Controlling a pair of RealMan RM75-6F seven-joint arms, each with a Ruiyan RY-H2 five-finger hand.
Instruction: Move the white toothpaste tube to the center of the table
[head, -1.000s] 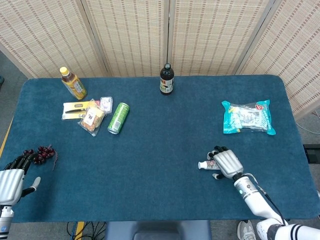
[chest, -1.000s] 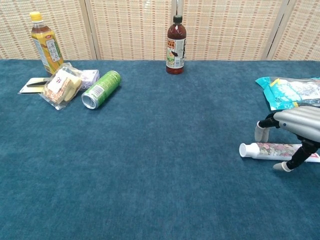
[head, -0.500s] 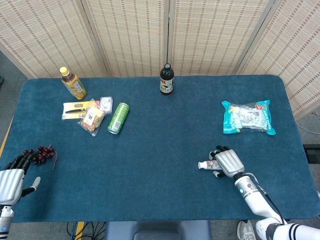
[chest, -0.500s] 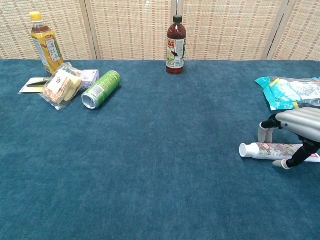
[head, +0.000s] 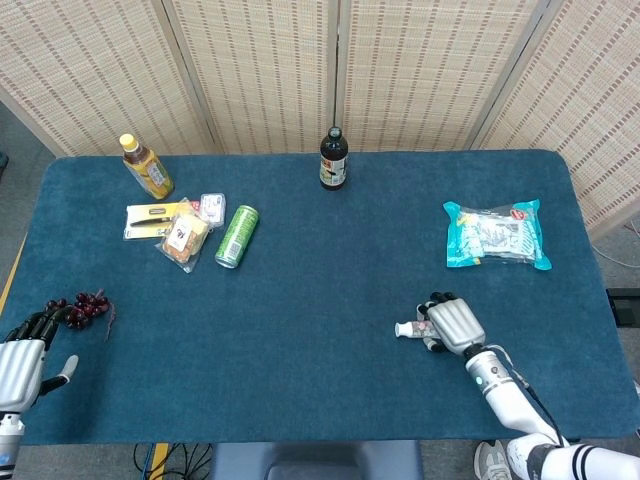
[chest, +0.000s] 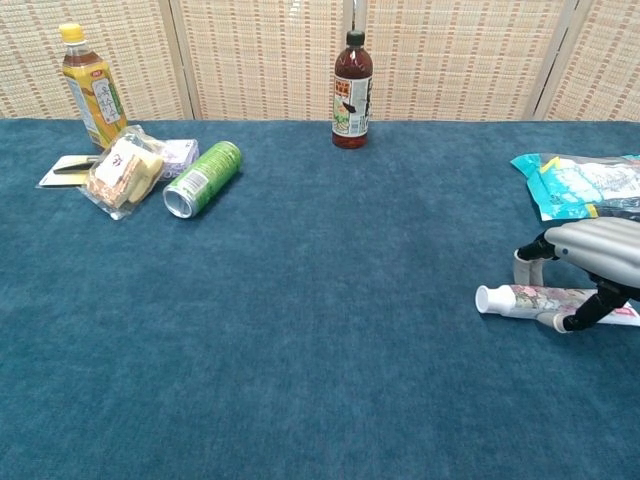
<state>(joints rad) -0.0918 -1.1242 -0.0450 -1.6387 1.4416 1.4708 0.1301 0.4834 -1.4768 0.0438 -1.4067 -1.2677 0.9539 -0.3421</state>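
The right hand (chest: 590, 262) has drawn its fingers (chest: 573, 320) in against the toothpaste tube (chest: 535, 300), closing on it where it lies near the table's (head: 330, 290) right front edge; lifting comes next.

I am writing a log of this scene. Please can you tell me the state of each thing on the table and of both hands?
white toothpaste tube: lying flat, cap on, under the right hand
right hand: fingers closing around the tube, grip not sure
left hand: holds nothing, fingers apart
green can: lying on its side
dark bottle: upright, capped
yellow bottle: upright, capped
teal packet: lying flat
snack packets: lying in a pile
grapes: lying near the left hand
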